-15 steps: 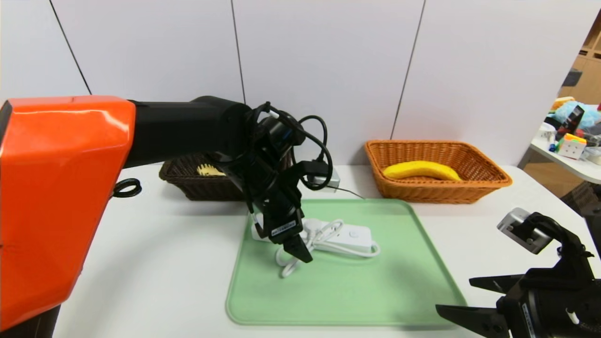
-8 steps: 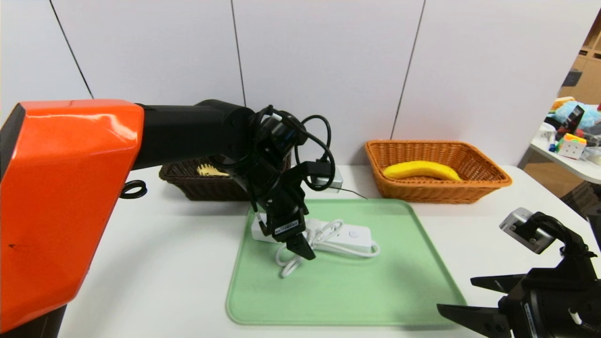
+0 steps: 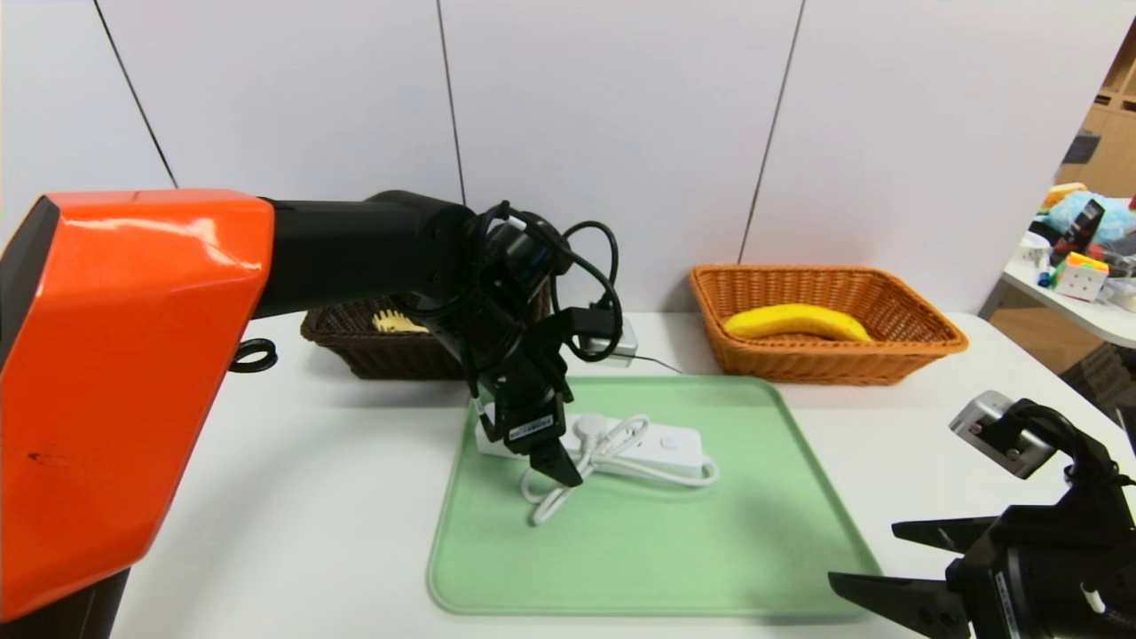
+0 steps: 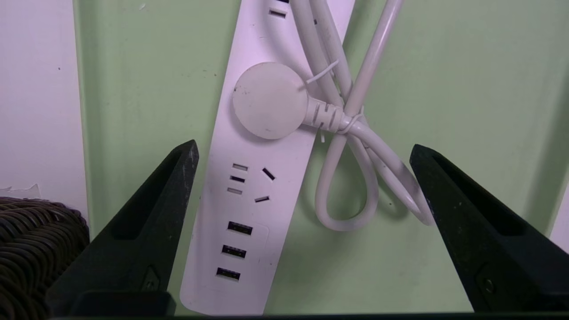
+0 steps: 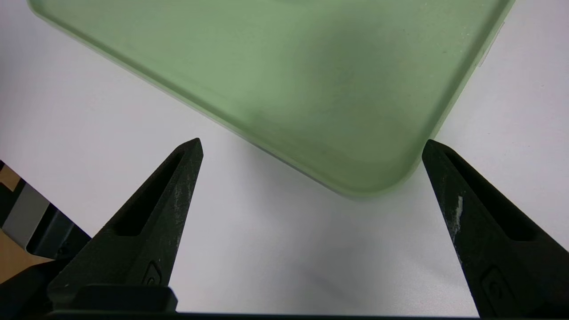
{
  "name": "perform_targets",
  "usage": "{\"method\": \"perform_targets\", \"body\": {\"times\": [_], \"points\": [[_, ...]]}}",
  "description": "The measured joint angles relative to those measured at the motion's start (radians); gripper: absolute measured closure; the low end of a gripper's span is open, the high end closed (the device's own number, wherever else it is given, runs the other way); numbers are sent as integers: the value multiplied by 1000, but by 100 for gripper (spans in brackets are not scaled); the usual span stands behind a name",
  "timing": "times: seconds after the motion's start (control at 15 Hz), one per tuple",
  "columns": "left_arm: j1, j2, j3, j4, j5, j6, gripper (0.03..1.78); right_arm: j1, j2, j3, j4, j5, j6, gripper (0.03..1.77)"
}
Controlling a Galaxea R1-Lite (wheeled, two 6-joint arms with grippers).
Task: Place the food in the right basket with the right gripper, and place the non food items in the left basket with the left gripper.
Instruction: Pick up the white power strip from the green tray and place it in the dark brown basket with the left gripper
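- The left tool (image 4: 304, 144) hangs over the green tray (image 3: 710, 568), released, its fingers spread wide either side of the white power strip (image 3: 679, 446) with nothing gripped
- From the head view that arm hides part of the strip; the wrist view shows its sockets and round plug, though its far end is cut off
- The white cord (image 3: 555, 504) lies looped and tied, partly over the strip and partly on the tray
- Behind the left arm, the dark brown basket (image 3: 390, 355) is half covered; inside I make out the yellow head of the pasta spoon (image 3: 395, 321), its handle out of sight
- The banana (image 3: 794, 321) lies in the orange-tan basket (image 3: 834, 364)
- The right tool (image 3: 863, 553), empty and opened wide, is by the tray's near right corner, its arm cut off by the view's edge
- A black cable loop on the left arm is partly hidden by the orange shell (image 3: 133, 382)
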Motion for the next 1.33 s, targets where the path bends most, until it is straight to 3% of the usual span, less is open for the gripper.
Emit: {"method": "perform_targets", "body": {"times": [1.33], "points": [[1,37,0,-39,42,0,12,0,-24,1,1,2,0,10]]}}
